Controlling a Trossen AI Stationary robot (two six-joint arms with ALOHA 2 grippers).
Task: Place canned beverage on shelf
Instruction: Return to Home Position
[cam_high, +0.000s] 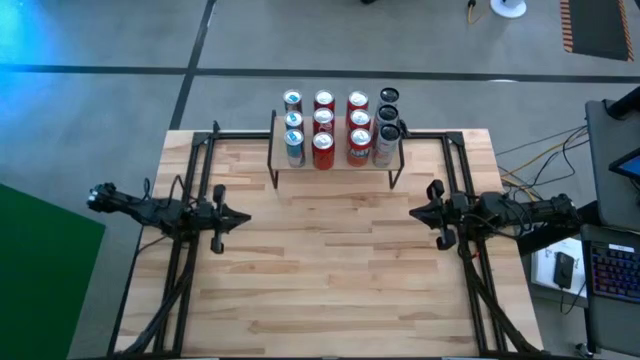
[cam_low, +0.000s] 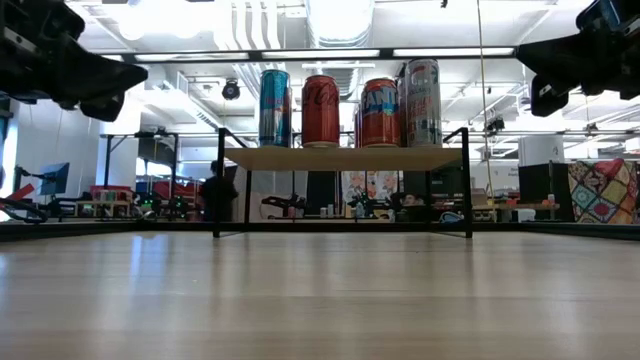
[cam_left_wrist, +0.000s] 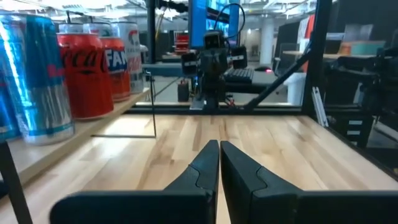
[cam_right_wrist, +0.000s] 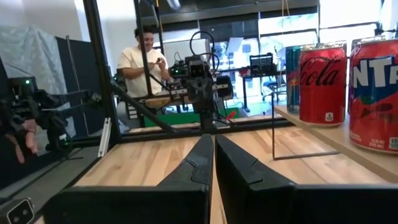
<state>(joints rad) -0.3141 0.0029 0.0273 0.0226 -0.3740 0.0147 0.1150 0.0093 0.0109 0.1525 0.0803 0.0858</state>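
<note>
The shelf (cam_high: 335, 167), a low light-wood plank on thin black legs, stands at the table's far middle. Several cans (cam_high: 340, 128) stand upright on it in rows: blue-silver ones at the left, red ones in the middle, grey-black ones at the right. They also show in the low view (cam_low: 320, 110). My left gripper (cam_high: 243, 217) is shut and empty above the table's left side. My right gripper (cam_high: 416, 211) is shut and empty above the right side. In each wrist view the shut fingers (cam_left_wrist: 219, 163) (cam_right_wrist: 213, 155) point at the other arm.
Black metal frame rails (cam_high: 190, 230) run along the table's left and right sides under the arms. The wooden tabletop (cam_high: 330, 270) lies bare between and in front of the grippers. A person (cam_right_wrist: 144, 59) stands beyond the table's left side.
</note>
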